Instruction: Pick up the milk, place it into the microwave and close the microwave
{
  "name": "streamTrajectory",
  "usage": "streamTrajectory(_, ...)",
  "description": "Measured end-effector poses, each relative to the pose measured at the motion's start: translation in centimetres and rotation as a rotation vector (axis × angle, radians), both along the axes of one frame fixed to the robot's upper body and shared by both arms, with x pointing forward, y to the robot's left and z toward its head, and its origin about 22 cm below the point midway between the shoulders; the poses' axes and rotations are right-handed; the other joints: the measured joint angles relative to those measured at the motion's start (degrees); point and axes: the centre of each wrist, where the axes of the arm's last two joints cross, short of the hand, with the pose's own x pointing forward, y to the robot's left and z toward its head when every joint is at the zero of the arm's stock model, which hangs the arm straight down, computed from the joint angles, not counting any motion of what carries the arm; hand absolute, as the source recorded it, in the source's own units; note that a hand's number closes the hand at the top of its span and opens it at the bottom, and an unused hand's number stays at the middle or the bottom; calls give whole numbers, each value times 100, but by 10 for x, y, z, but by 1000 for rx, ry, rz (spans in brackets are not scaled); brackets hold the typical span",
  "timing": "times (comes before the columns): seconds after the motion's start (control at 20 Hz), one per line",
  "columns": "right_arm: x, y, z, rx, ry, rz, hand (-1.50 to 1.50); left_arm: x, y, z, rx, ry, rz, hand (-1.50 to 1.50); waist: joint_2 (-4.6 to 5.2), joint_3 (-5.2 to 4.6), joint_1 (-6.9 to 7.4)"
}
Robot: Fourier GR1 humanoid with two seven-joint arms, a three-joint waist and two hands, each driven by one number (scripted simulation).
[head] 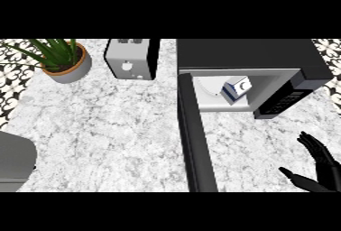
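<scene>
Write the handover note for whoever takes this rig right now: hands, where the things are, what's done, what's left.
Right robot hand: open, holding nothing, at the lower right over the speckled grey stone counter.
Left robot hand: not in view.
Small white and blue milk carton: inside the black microwave, on its white floor.
Black microwave door: wide open, swung out toward the robot.
Done: milk placed inside.
Left: push the door shut.

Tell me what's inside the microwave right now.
The milk carton sits inside the microwave, on a white plate partly covered by it. The door is open. The cavity's back, under the top, is hidden. The right hand is open, outside.
</scene>
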Motion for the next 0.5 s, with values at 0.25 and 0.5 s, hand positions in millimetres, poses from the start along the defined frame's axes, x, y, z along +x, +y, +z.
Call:
streamTrajectory(0.25,-16,-31,14,15,-5,-56,-150,27,-26,0,31,-6,14,150,6,3,21)
streamTrajectory(0.5,-33,-50,21,13,10,-84,-150,60,-43,-2,83,-32,30,150,13,6,32)
